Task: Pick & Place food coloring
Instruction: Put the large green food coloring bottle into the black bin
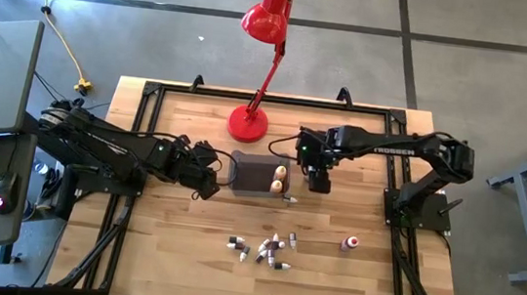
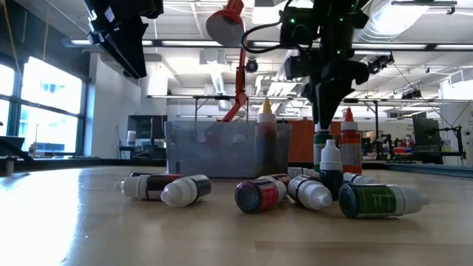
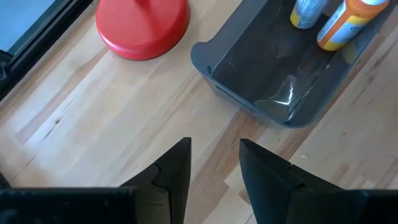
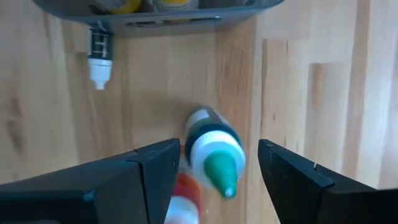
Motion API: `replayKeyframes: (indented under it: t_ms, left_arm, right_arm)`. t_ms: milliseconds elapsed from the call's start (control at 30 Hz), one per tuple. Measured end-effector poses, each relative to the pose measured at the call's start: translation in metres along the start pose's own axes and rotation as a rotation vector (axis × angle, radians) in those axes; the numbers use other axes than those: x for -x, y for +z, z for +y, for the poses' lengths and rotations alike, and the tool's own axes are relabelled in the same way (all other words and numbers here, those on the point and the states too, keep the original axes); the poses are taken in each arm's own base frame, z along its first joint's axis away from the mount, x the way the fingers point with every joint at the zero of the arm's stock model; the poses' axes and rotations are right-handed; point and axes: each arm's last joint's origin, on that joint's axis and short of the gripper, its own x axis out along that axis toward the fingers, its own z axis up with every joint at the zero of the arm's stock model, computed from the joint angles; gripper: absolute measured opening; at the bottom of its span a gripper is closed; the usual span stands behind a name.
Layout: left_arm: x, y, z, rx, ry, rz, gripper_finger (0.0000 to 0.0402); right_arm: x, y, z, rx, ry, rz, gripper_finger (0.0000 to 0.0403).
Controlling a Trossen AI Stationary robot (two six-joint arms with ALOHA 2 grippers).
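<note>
Several tiny food coloring bottles [image 1: 263,249] lie in a loose heap on the table's near half, and they fill the foreground of the low view [image 2: 259,193]. One red bottle [image 1: 350,243] stands apart to the right. Two bottles [image 1: 279,177] sit in the grey tub [image 1: 253,176], and another [image 1: 289,199] lies against the tub's near right corner. My right gripper [image 1: 318,181] [image 4: 219,149] hangs open just right of the tub. A green-capped bottle [image 4: 214,157] shows between its fingers, apart from both, with a red one [image 4: 183,198] beside it. My left gripper [image 1: 209,176] [image 3: 214,168] is open at the tub's left end.
A red desk lamp has its base [image 1: 247,123] on the table just beyond the tub, and its arm leans over the far edge. Black rails [image 1: 151,96] frame the tabletop. Bare wood lies left and right of the bottle heap.
</note>
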Motion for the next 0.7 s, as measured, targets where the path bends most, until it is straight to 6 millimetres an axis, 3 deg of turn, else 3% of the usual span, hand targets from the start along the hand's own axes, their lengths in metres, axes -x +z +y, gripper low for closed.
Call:
replayKeyframes:
  t_ms: [167,433,533,700]
  left_arm:
    - [0.000,0.000,0.000,0.000,0.001,-0.001,0.0131]
    - [0.000,0.000,0.000,0.000,0.002,-0.002,0.0131]
    - [0.000,0.000,0.000,0.000,0.002,-0.002,0.0131]
    - [0.000,0.001,-0.001,0.009,-0.008,-0.012,0.0131]
  right_arm:
    - [-0.002,0.000,-0.001,-0.019,-0.039,-0.003,0.0194]
    - [0.001,0.002,-0.001,-0.023,-0.031,-0.013,0.0109]
    - [0.014,0.014,-0.004,-0.023,-0.042,-0.071,0.0109]
    - [0.057,0.041,-0.010,0.042,-0.092,-0.216,0.0109]
